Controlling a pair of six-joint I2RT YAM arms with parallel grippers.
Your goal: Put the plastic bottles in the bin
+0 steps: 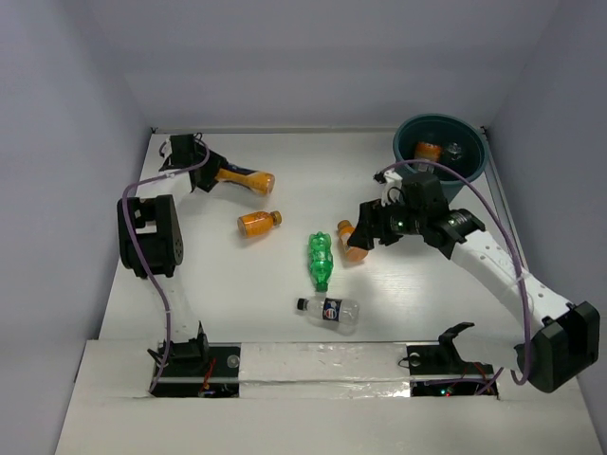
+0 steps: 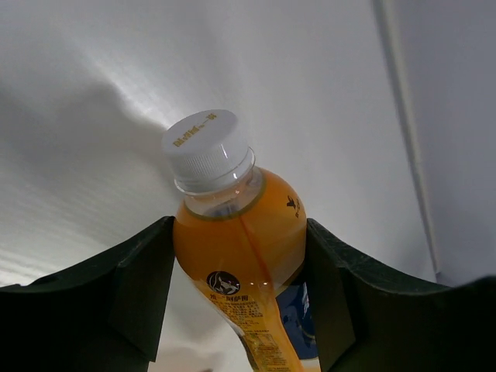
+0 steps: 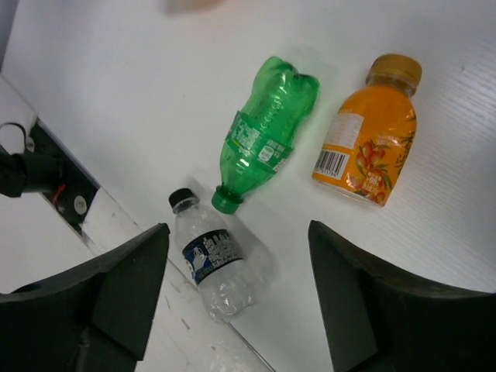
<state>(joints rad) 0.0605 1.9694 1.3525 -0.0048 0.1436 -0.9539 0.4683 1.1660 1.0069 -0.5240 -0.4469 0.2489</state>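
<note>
Plastic bottles [image 1: 329, 311]: I count two in bin [image 1: 471, 169], five left on counter [image 1: 398, 303]. Left gripper [image 2: 240, 260] clamped on white-capped orange bottle [image 2: 232, 221], far-left corner; right gripper [image 3: 236, 232] apart, empty, above orange bottle right of green one

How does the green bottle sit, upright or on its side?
On its side. The green bottle lies flat on the table, its whole length showing from above, cap end toward the blue-labelled clear bottle.
</note>
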